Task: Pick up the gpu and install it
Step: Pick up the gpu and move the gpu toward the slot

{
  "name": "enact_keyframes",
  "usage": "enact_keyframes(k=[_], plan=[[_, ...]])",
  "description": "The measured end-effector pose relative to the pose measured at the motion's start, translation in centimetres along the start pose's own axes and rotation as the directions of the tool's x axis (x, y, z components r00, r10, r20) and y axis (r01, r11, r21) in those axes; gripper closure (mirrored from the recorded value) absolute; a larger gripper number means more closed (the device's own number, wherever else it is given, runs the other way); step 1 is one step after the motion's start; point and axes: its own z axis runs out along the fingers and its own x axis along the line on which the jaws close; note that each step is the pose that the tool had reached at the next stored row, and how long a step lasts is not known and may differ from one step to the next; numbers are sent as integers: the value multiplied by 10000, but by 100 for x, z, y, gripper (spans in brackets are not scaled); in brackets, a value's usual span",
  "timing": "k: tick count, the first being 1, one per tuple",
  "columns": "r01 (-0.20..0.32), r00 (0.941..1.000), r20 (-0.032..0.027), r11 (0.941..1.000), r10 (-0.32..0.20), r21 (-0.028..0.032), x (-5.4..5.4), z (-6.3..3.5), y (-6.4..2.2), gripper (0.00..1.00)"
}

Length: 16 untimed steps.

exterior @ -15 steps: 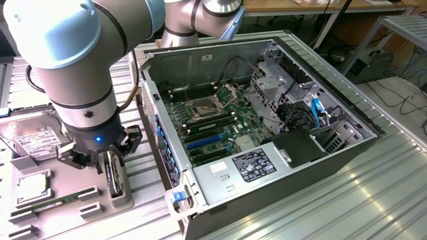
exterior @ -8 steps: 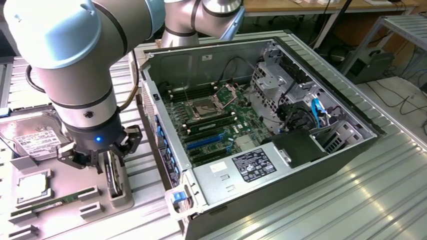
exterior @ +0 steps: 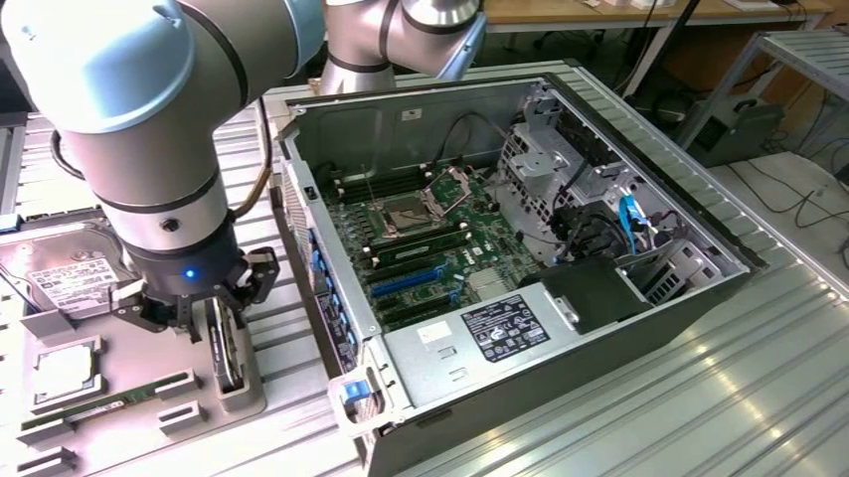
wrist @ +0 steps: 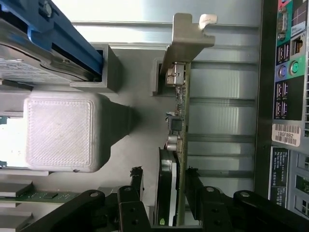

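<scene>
Exterior view: gripper (exterior: pixel 199 316) was low over the gpu (exterior: pixel 229 360), which stood on edge in its holder (exterior: pixel 247 399) at the tray (exterior: pixel 139 363) edge nearest the PC case (exterior: pixel 690 204). Wrist view: jaws spread, fingers (wrist: pixel 136 180) flanking the card without touching it. Pick-up step, I'd say; closing calls for a square pinch.

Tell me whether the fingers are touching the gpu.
Cannot tell. In the wrist view the open fingers straddle the gpu: a gap shows on the fan side, but the other finger sits close to the board's back, with no plain gap.
</scene>
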Motion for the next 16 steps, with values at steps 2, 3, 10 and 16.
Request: enact_keyframes(k=[2, 3, 10, 16], plan=[[-294, 9996, 9, 9996, 294, 9, 0, 10, 0, 52], [-354, 9994, 11, 9994, 354, 13, -1, 11, 0, 52], [-214, 9998, 7, 9998, 214, 18, -12, 12, 0, 52], [160, 9999, -6, 9999, -160, 23, -25, 12, -1, 52]])
